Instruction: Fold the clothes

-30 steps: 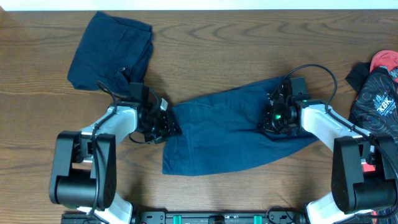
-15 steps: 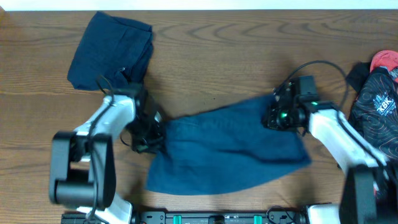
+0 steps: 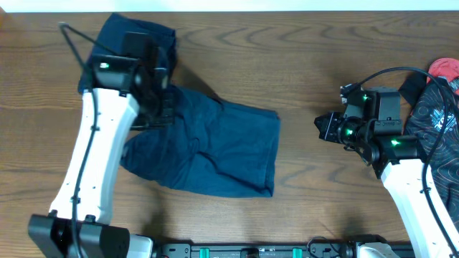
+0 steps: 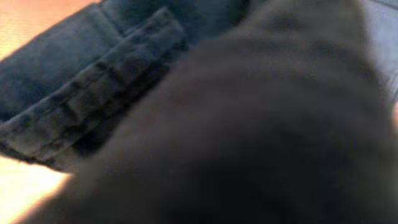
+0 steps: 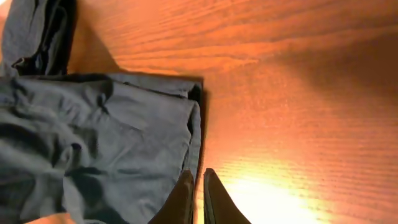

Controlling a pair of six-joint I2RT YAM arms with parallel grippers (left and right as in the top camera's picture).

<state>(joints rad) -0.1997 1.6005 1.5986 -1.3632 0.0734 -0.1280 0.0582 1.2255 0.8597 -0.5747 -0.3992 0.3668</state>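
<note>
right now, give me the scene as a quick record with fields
shorts: dark blue shorts, apparently doubled over, mid table
folded bundle: dark blue folded bundle, far left corner, partly under the left arm
left gripper: left gripper at the shorts' upper left edge, by the bundle; grip hidden, wrist view blurred
right gripper: right gripper over bare table right of the shorts, shut, holding nothing
right edge: black printed garment, red item

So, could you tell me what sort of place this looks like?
Probably a robotics lab bench for laundry-folding trials: two white arms at a wood-grain table, navy shorts laid out, more garments heaped at its right edge.
</note>
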